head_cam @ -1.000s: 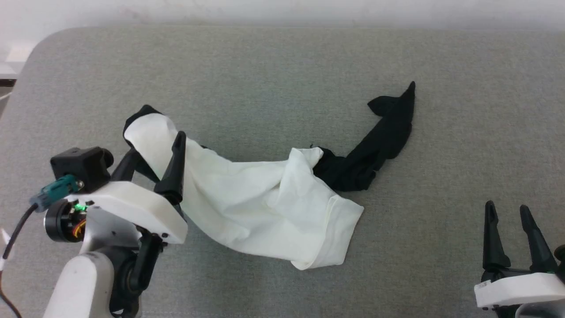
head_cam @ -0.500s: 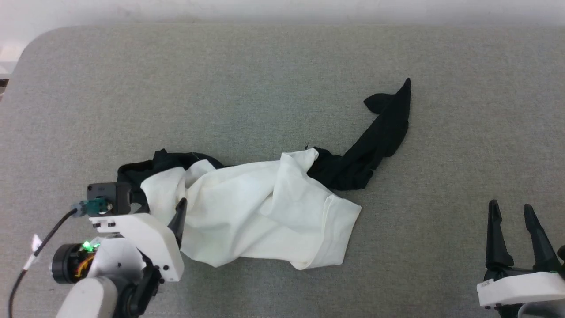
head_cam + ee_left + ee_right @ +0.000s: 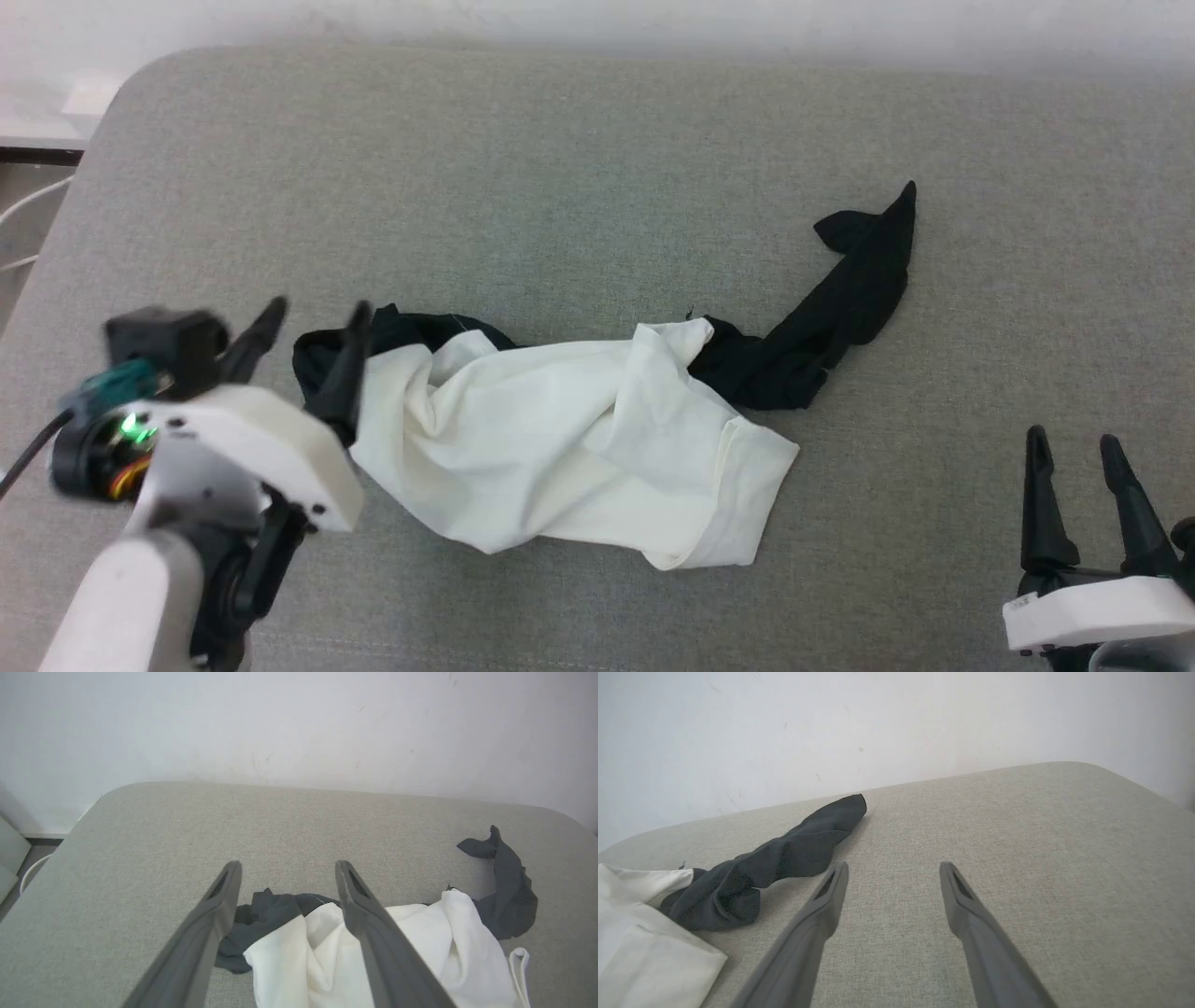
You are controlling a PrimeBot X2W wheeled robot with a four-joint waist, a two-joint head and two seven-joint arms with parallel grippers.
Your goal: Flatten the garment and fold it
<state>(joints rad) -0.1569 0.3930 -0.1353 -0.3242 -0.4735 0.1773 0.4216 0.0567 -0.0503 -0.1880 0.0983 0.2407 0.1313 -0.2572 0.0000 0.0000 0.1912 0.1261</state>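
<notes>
The garment [image 3: 560,439] lies crumpled in the middle of the grey padded table [image 3: 597,140]. Its white body is bunched, one black sleeve [image 3: 845,294] trails to the far right, and more black cloth [image 3: 411,331] peeks out at its left end. My left gripper [image 3: 313,317] hovers open above that left end, empty; in the left wrist view its fingers [image 3: 219,905] straddle the black cloth [image 3: 266,912] below. My right gripper [image 3: 1074,448] stands open and empty near the front right, clear of the garment; the right wrist view shows the sleeve [image 3: 784,858] to its left.
A white wall [image 3: 299,718] rises behind the table. The table's rounded left corner [image 3: 121,89] drops off to the floor, where a white cable [image 3: 28,201] shows. Bare grey surface stretches behind the garment and around my right gripper.
The garment's left end, held up at my left gripper a second ago, has dropped onto the table. The left gripper has pulled back. The camera has shifted a little.
</notes>
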